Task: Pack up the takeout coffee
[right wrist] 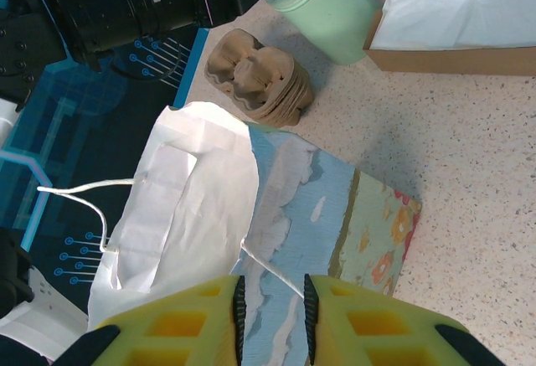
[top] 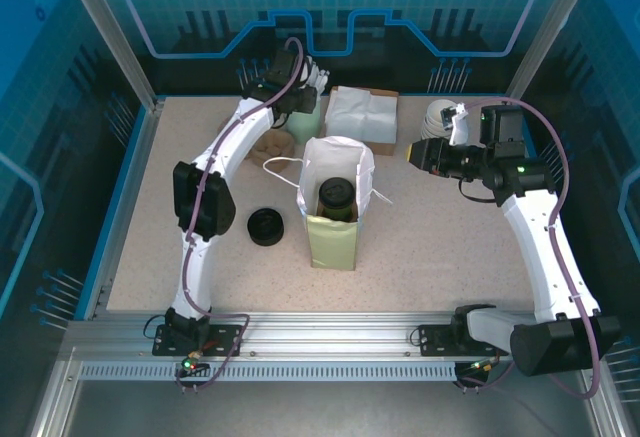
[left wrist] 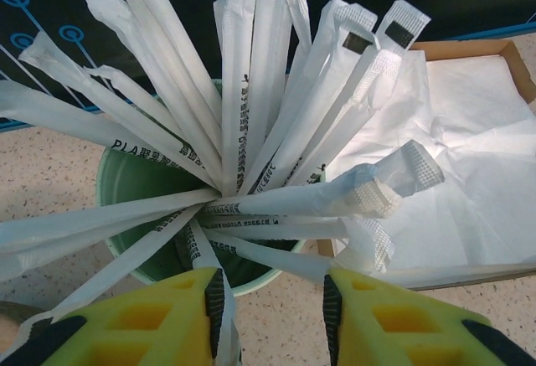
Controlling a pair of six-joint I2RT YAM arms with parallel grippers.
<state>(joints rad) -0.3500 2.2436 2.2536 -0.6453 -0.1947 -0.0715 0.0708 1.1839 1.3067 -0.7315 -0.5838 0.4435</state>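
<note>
Our left fingers [left wrist: 151,324] stand parted, grasping nothing, right over the green cup [left wrist: 138,182] at 11 o'clock of the paper bag [top: 335,222]. Its wrapped straws [left wrist: 251,90] fan out toward 12 o'clock from them. Our right fingers [right wrist: 176,324], narrowly apart and empty, sit at the bag's 2 o'clock, farther from the cup.

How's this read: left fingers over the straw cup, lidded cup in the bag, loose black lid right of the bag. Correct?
No. The top external view shows the loose black lid left of the bag, not right. The rest stands.
</note>
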